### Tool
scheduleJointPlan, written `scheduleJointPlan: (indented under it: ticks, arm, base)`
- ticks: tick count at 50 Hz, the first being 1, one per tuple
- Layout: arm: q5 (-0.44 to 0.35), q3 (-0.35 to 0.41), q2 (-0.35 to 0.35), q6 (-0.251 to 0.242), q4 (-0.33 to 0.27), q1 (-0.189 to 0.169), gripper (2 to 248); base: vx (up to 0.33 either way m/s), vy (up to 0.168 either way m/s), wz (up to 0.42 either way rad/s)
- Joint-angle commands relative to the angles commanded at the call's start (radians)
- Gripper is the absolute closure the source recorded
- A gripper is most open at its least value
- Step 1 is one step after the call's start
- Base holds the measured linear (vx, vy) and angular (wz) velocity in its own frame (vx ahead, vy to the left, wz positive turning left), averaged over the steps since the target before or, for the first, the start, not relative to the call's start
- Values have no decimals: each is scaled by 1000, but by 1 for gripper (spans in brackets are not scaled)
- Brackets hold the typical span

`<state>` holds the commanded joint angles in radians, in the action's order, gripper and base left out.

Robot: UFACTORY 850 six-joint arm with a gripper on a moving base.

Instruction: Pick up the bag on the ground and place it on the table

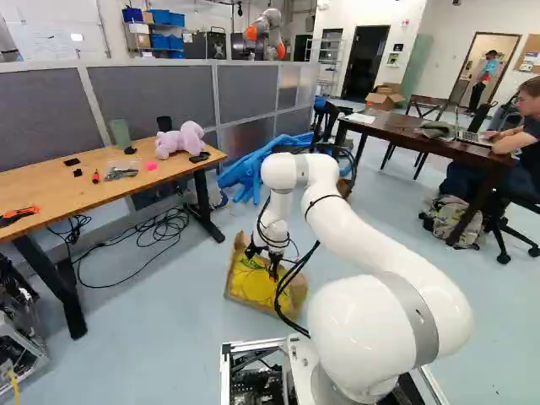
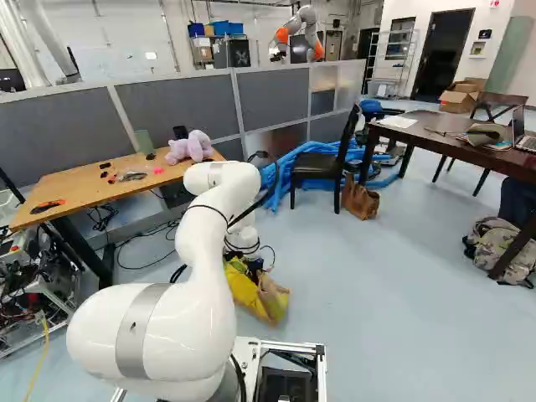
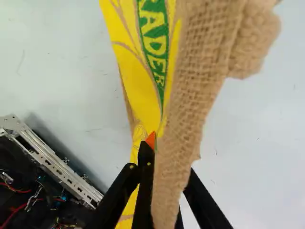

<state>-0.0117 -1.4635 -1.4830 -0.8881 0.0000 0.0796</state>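
Note:
In the left base view my gripper (image 1: 275,265) points down at the yellow and tan burlap bag (image 1: 253,282), just ahead of the base. The right base view shows the same bag (image 2: 251,295) beyond my arm, which hides part of it. Tan burlap runs between the fingers of my gripper (image 3: 164,155) in the wrist view, pinched there and covering much of one finger. Whether the bag's underside touches the floor I cannot tell. A wooden table (image 1: 101,187) stands at the left, a dark table (image 1: 405,133) farther off at the right.
A plush toy (image 1: 180,140) and small items lie on the wooden table. Blue tubes (image 1: 253,164), a black chair (image 2: 322,163) and a brown bag (image 2: 360,199) are beyond my arm. A backpack (image 2: 502,251) lies by the dark table. Another robot (image 2: 299,33) stands behind the partition.

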Motion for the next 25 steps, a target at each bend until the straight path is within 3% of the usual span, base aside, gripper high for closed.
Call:
scheduleJointPlan:
  ticks: [25]
  arm:
    - [0, 88, 96, 258, 0, 0, 224]
  base:
    - [0, 0, 0]
